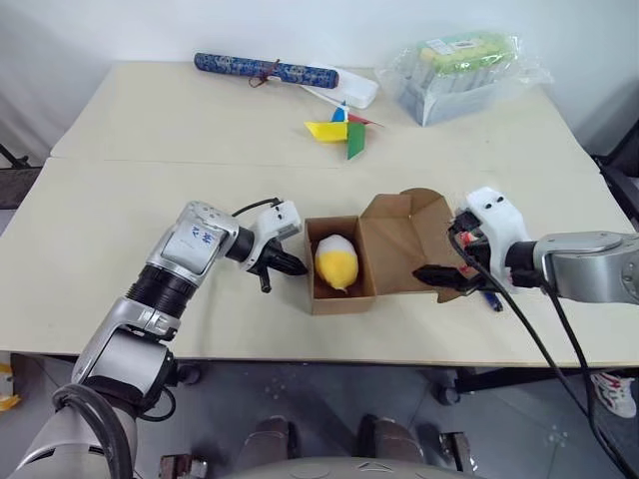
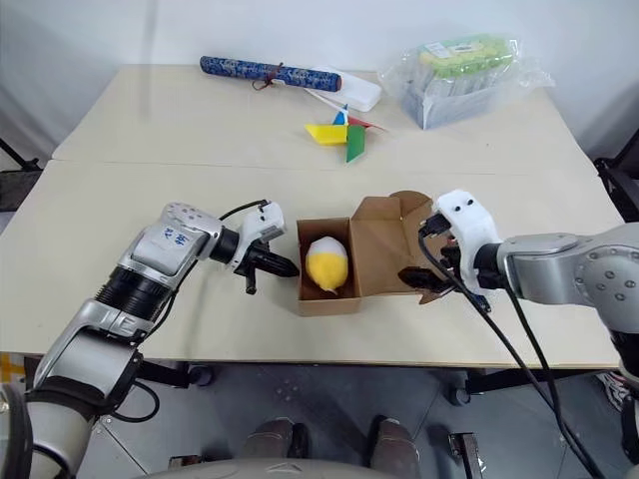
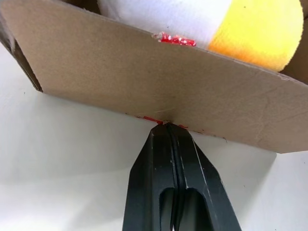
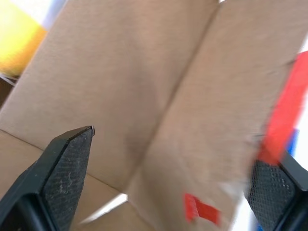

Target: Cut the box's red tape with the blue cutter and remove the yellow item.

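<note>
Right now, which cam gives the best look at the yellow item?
The left eye view: the whole yellow item lies in the open box, unobstructed. The right eye view shows the same. The left wrist view catches its white and yellow top above the box wall; the right wrist view catches a yellow sliver at the frame edge.

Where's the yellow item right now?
In the head views, the yellow item sits inside the open box, between the left end effector and the folded-back lid.

No readable text, brand, number or sign anywhere. Blue markings on a white sticker on the left forearm (image 1: 190, 242), left of the box (image 1: 339, 289), too small to make out. Print on the plastic-wrapped tray (image 1: 461, 72) likewise illegible.
</note>
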Controlling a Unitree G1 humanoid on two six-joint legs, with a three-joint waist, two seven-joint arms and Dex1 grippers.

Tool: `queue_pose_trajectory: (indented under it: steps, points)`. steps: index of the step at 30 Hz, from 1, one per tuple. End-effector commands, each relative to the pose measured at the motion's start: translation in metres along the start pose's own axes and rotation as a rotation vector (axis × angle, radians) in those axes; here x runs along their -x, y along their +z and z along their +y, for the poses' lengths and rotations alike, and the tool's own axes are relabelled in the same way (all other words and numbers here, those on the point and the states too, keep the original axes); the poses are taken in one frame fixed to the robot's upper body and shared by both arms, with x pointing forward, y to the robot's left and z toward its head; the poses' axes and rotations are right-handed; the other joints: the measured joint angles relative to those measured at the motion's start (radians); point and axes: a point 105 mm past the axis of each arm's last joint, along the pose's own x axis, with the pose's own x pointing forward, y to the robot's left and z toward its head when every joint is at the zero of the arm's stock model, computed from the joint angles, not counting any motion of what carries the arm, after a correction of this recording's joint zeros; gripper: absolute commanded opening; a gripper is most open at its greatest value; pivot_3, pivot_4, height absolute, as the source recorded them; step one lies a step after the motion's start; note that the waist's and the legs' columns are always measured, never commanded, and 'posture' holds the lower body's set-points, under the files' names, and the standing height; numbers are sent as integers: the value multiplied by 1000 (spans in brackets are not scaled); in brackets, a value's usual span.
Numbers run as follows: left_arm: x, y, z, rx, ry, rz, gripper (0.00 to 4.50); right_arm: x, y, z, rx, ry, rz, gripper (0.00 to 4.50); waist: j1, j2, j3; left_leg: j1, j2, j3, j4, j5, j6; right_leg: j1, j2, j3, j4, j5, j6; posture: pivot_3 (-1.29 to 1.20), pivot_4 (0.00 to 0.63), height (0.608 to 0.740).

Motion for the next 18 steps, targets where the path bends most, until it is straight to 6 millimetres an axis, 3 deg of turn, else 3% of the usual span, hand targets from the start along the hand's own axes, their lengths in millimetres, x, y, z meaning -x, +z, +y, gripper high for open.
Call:
queue_pose_trajectory:
  steps: [1, 12, 16, 18]
  points:
    - [3, 9, 2, -34, 10, -10, 0, 13, 8, -12, 35, -42, -54, 4464, 1, 0, 0, 0, 0, 0, 0, 0, 0, 0, 0, 0, 0, 0, 0, 0, 150, 740]
    - [3, 2, 5, -15, 23, -5, 0, 55, 10, -60, 56, -176, -103, 4464, 0, 0, 0, 0, -1, 0, 0, 0, 0, 0, 0, 0, 0, 0, 0, 0, 150, 740]
    - [8, 3, 6, 10, 33, -25, 0, 67, 18, -64, 93, -181, -139, 4464, -1, 0, 0, 1, -1, 0, 0, 0, 0, 0, 0, 1, 0, 0, 0, 0, 150, 740]
    - [15, 3, 9, 26, 57, -47, 0, 72, 30, -54, 128, -132, -183, 4464, -2, 0, 0, 1, -1, 0, 0, 0, 0, 0, 0, 1, 0, 0, 0, 0, 150, 740]
